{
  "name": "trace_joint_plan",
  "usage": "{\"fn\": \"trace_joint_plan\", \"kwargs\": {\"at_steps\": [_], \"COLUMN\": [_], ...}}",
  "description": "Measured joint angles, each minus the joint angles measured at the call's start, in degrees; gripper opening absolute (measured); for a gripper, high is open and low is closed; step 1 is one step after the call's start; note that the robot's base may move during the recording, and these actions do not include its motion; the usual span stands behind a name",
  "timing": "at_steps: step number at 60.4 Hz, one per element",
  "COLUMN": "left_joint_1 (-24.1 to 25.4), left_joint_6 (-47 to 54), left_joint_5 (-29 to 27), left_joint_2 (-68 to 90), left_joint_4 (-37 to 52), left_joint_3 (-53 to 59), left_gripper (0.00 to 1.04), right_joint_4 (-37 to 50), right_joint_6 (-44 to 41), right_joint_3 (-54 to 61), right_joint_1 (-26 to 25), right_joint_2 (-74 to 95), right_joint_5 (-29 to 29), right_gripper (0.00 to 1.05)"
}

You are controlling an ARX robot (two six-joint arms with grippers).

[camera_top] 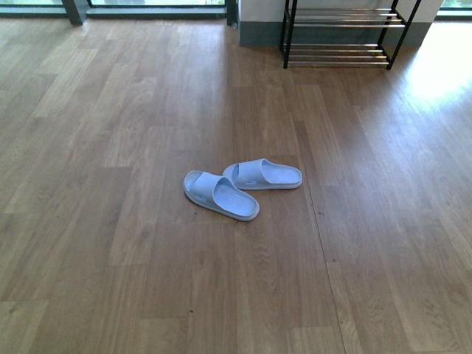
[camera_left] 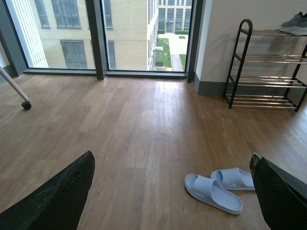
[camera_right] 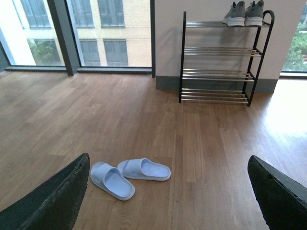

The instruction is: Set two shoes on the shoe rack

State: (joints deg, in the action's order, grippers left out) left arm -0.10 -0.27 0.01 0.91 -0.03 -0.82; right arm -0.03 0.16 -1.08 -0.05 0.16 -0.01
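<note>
left gripper point(camera_left: 171, 154) and right gripper point(camera_right: 168, 157) gape empty; slides point(camera_top: 221, 195) mid-frame seem touching, so lifting one may drag the other.

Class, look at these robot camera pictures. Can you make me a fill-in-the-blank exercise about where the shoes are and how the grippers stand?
1. The blue slides lie on the wooden ____.
2. The grey sneakers sit on the ____ shelf of the shoe rack.
3. The shoe rack has ____ shelves.
4. The left gripper and the right gripper are both ____, holding nothing.

Missing words: floor; top; four; open.
</note>
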Motion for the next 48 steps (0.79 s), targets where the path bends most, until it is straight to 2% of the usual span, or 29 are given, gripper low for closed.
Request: {"fn": "trace_joint_plan", "kwargs": {"at_steps": [48], "left_joint_1": [0.0], "left_joint_6": [0.02], "left_joint_5": [0.0], "left_joint_2": [-0.02], "left_joint_4": [0.0], "left_joint_3": [0.0], "left_gripper": [0.95], "right_joint_4": [-0.02], "right_joint_6": [0.0], "right_joint_3": [0.0], "right_joint_1": [0.0], "right_joint_2": [0.0], "right_joint_5": [0.02], "right_gripper": [0.95]}}
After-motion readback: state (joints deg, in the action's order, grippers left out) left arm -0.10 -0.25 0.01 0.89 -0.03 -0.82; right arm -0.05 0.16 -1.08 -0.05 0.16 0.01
